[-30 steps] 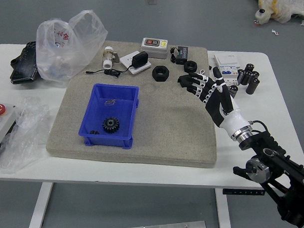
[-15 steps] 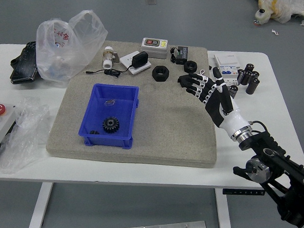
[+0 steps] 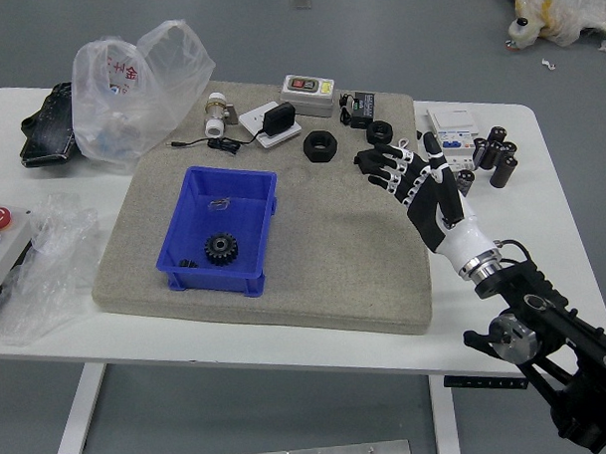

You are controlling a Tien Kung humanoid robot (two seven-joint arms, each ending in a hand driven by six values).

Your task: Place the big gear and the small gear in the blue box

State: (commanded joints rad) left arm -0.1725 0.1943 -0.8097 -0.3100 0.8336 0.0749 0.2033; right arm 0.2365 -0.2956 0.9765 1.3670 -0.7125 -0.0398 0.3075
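Observation:
My right hand (image 3: pixel 406 174) hovers over the right part of the grey mat, its fingers spread and holding nothing. Well to its left stands the blue box (image 3: pixel 213 280). Inside the box, near its front wall, lies the big gear (image 3: pixel 221 249), black and toothed. A smaller dark piece, seemingly the small gear (image 3: pixel 188 264), sits in the front left corner, to the left of the big gear. A small metallic item (image 3: pixel 219 204) lies farther back in the box. The left hand is out of view.
Two black rings (image 3: pixel 320 146) (image 3: pixel 379 133), an adapter (image 3: pixel 278 118) with cable, a white-capped fitting (image 3: pixel 215 114) and a grey box (image 3: pixel 307 95) are at the mat's back. Plastic bags (image 3: pixel 129 94) lie left. Dark cylinders (image 3: pixel 503 170) and a white box (image 3: pixel 452 132) stand right.

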